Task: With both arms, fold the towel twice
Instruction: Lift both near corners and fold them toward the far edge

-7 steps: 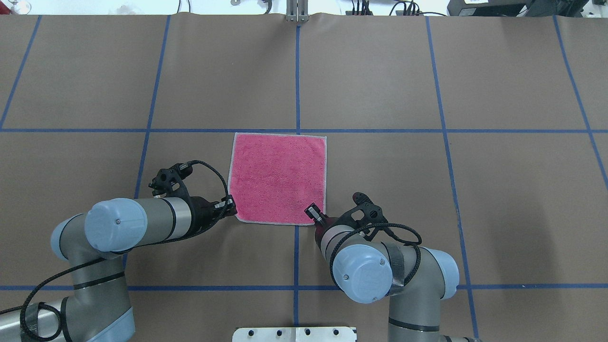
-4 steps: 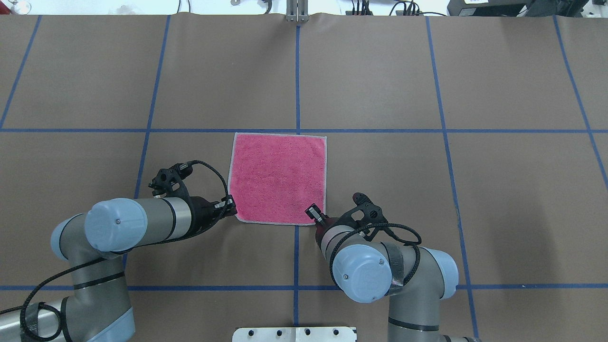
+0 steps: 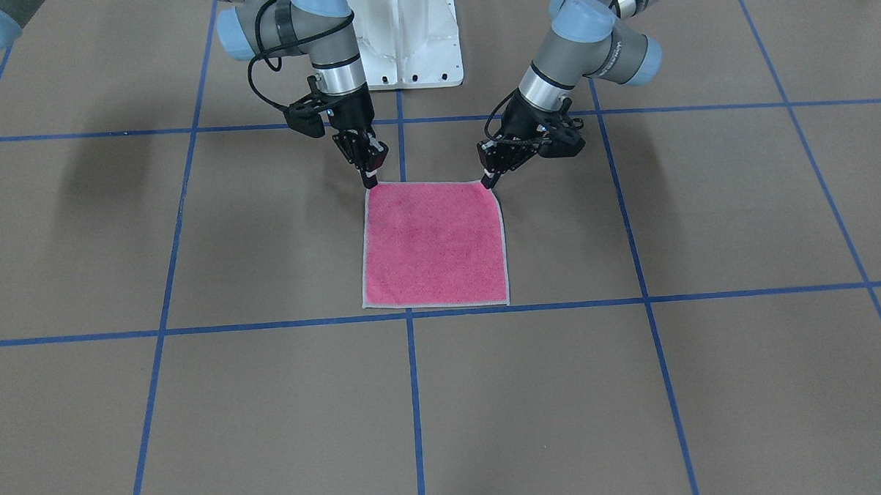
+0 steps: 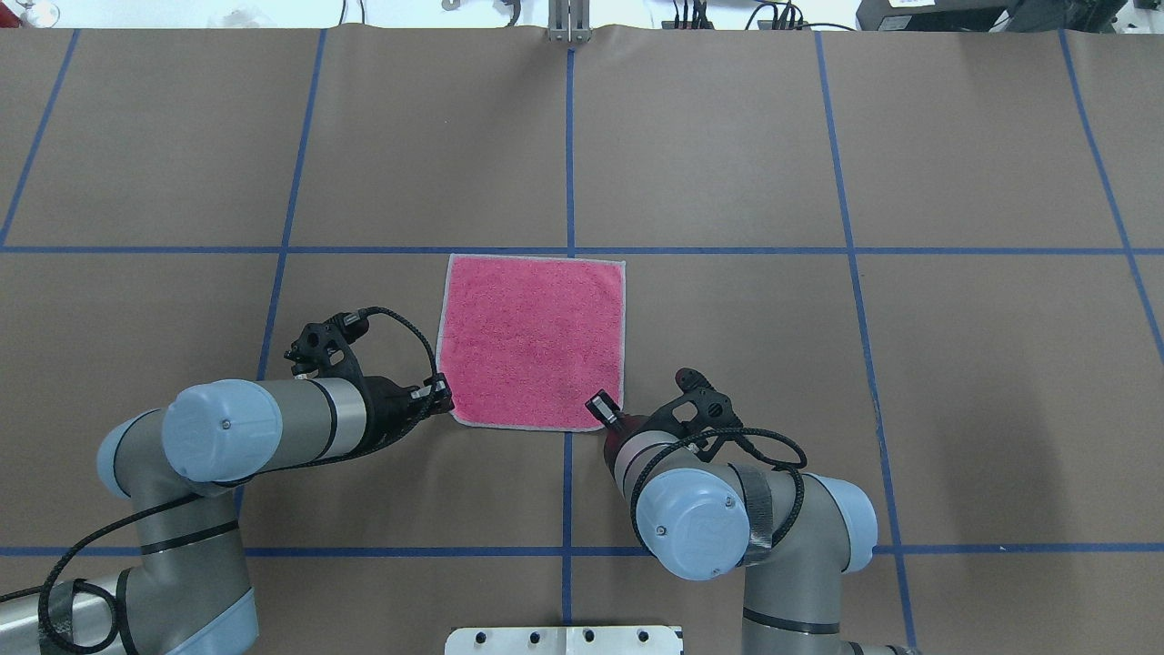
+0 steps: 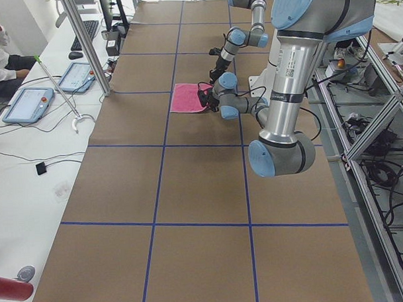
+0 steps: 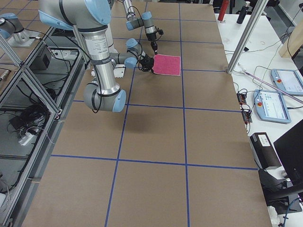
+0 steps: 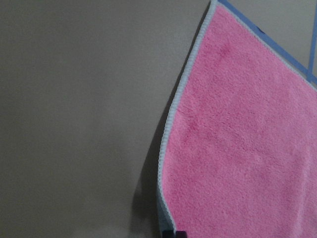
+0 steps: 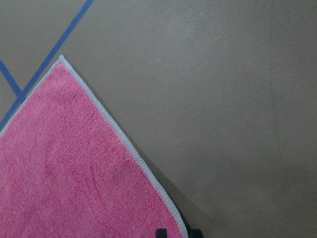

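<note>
The towel (image 4: 532, 341) lies flat with its pink face up in the middle of the table, pale stitched edge all round; it also shows in the front view (image 3: 434, 244). My left gripper (image 4: 443, 398) is at the towel's near-left corner, low at the table (image 3: 488, 178). In the left wrist view (image 7: 175, 233) its tips are close together on the slightly raised corner. My right gripper (image 4: 600, 409) is at the near-right corner (image 3: 370, 180). In the right wrist view (image 8: 178, 233) the towel's edge (image 8: 129, 144) runs between its tips, with shadow beneath.
Brown paper with blue tape lines (image 4: 569, 164) covers the table. The white pedestal base (image 3: 411, 36) stands behind the arms. A metal post (image 5: 85, 49) and operator tablets (image 5: 28, 104) stand along the table's far side.
</note>
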Tool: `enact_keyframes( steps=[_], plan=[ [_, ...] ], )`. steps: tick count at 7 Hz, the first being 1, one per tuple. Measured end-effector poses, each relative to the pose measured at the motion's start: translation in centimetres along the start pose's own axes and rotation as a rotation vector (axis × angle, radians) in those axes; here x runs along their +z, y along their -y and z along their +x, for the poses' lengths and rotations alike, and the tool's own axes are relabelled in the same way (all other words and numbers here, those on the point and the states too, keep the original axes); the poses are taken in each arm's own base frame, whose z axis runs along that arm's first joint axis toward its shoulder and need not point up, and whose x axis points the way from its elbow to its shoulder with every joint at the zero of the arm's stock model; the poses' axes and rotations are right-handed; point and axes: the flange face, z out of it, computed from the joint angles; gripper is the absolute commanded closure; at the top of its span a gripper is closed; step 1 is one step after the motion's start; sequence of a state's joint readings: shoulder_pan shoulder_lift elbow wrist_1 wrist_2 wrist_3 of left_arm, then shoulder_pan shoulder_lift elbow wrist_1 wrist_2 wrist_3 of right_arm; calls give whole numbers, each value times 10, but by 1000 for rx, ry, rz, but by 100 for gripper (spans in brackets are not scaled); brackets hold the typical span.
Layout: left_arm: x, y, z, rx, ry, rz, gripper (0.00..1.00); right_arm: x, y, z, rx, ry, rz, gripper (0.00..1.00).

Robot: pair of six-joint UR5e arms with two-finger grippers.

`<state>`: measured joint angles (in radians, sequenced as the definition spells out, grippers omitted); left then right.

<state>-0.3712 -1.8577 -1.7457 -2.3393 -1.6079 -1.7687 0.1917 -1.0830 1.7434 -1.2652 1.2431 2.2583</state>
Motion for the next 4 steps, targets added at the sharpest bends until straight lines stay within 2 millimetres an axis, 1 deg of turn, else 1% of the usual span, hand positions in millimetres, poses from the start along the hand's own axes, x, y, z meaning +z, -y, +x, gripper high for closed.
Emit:
enact_keyframes(
  steps=[2,3,4],
  plan=[
    [-1,0,1,1,-2,-3,100,-5,4,-4,5,13,1,100],
    [-5,-2,5,2,-13,-9,100,-16,10,-9,13,30,-6,100],
    [-15,-3,12,3,-32,-17,100,-34,18,-14,23,52,-20,100]
  ],
)
